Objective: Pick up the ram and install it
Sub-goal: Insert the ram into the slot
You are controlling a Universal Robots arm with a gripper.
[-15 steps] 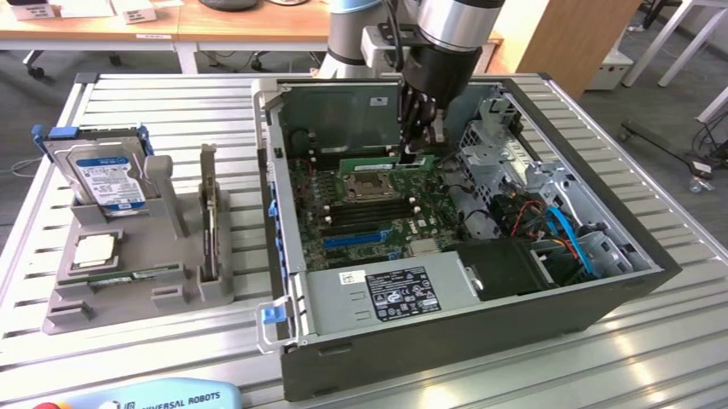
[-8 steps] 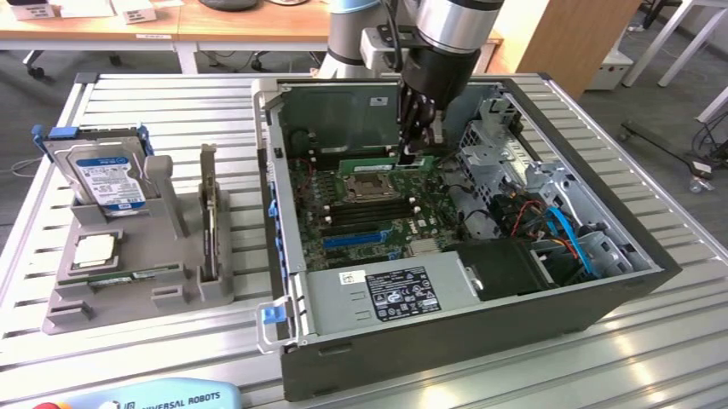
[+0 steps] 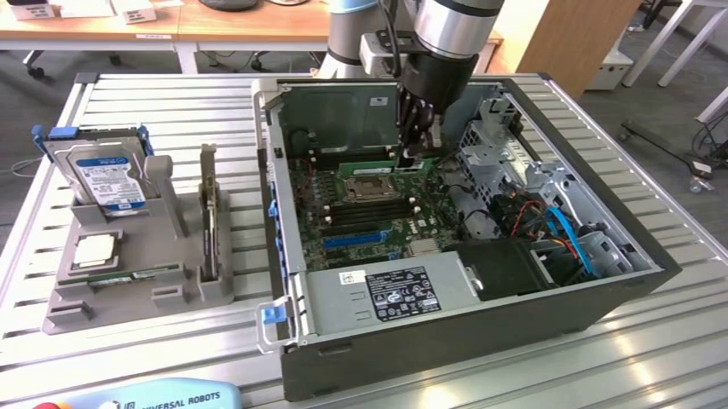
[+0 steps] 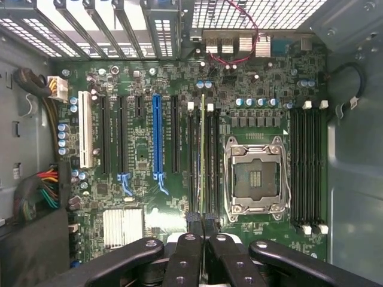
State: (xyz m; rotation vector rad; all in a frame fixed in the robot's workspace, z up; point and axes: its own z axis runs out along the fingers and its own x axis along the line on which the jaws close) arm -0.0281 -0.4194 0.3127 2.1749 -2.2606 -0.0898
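Note:
The ram (image 3: pixel 384 167) is a thin green stick held inside the open computer case (image 3: pixel 592 290), just above the motherboard (image 3: pixel 376 217) behind the CPU socket (image 3: pixel 366 189). My gripper (image 3: pixel 411 158) is shut on it, reaching down from above. In the wrist view the ram (image 4: pixel 202 155) appears edge-on, running along the black memory slots (image 4: pixel 192 161) beside the CPU socket (image 4: pixel 256 179). The black fingers (image 4: pixel 192 239) pinch its near end, and my gripper (image 4: pixel 202 230) hides that end. Whether the stick touches a slot I cannot tell.
A grey holder (image 3: pixel 68 311) on the exterior view's left carries a hard drive (image 3: pixel 108 175), a CPU (image 3: pixel 94 249), another green stick (image 3: pixel 131 274) and an upright expansion card (image 3: pixel 208 204). More memory slots (image 4: pixel 308 167) lie across the socket. A drive cage (image 3: pixel 500 145) and cables (image 3: pixel 569 234) crowd the case's right.

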